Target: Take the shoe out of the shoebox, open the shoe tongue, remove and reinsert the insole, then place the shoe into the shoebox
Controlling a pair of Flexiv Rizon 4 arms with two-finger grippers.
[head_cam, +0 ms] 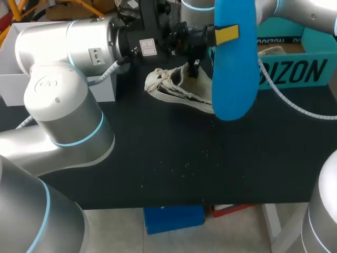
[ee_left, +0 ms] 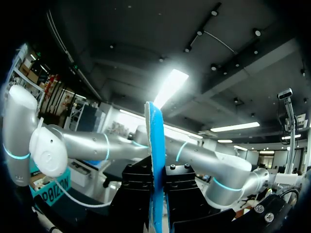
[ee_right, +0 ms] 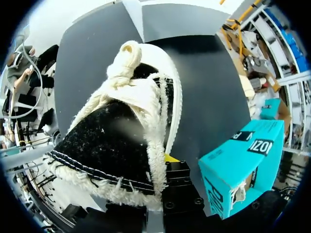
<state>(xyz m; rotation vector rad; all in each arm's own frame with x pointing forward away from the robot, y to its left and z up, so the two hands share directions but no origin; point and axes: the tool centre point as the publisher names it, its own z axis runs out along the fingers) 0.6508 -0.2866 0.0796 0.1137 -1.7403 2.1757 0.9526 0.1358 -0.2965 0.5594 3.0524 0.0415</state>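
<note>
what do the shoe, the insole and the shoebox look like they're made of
Shoe: matte woven fabric, dark with frayed cream edges and a knotted cream lace; the white sole rim looks rubbery. Insole: probably foam, smooth plain blue, thin and holding its shape upright. Shoebox: cardboard, printed teal outside, raw brown inside.

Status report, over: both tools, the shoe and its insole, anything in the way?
Left tool shut on blue insole, held upright above table. Right tool shut on shoe, on table beside shoebox. Nothing seen in the way.
</note>
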